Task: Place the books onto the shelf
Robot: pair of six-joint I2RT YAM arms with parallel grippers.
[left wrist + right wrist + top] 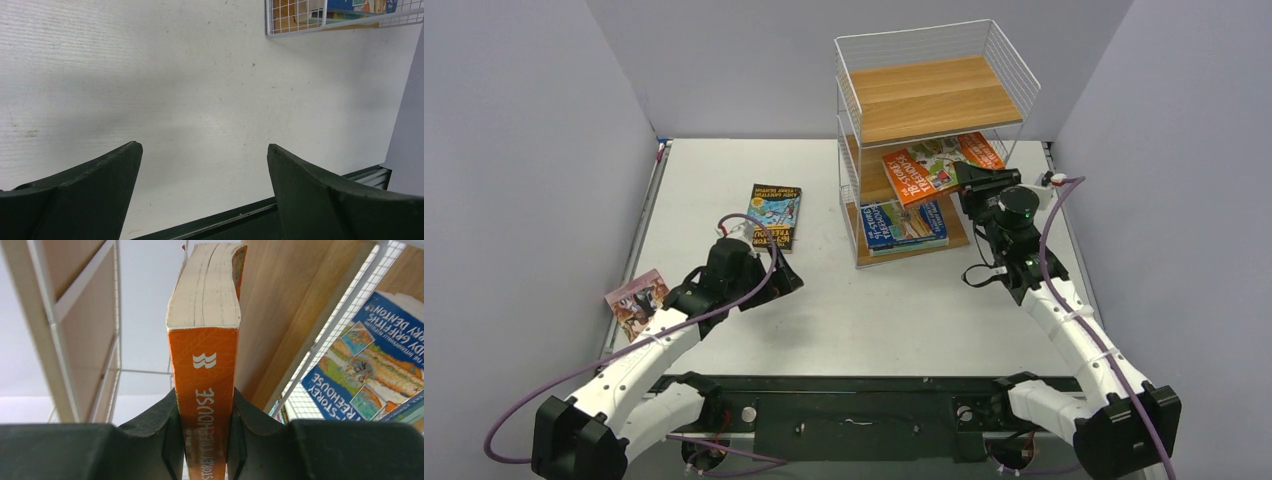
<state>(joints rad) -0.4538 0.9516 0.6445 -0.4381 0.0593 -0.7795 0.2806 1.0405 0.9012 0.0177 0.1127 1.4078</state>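
- Gripping the orange book (202, 370) by its spine, the right gripper (204, 410) has both dark, curved fingers pressed flat against the covers. White lettering runs down the glossy orange spine, and the block of cream page edges rises above it.
- From the top camera, that book (929, 165) sits at the middle tier of the shelf (934, 95), cover up, with its near corner jutting past the front. I cannot tell whether it lies fully on the board.
- The shelf is a tall rack of thin white wire mesh with smooth, light wooden boards, and its top board is bare grained wood.
- A blue book (902, 225) lies flat on the bottom board. The right wrist camera catches its busy illustrated cover (370, 365) through the mesh.
- The left gripper (782, 276) hangs low over the table (874, 310) with its jaws spread wide and nothing between them. Its wedge-shaped matte fingers (100, 190) frame only the faintly scuffed white surface (175, 75).
- Two books remain on the table: a dark black-and-blue book (774, 215) lies just beyond the left gripper, and a pink book (636, 303) lies at the table's left edge — both flat, thin and rectangular.
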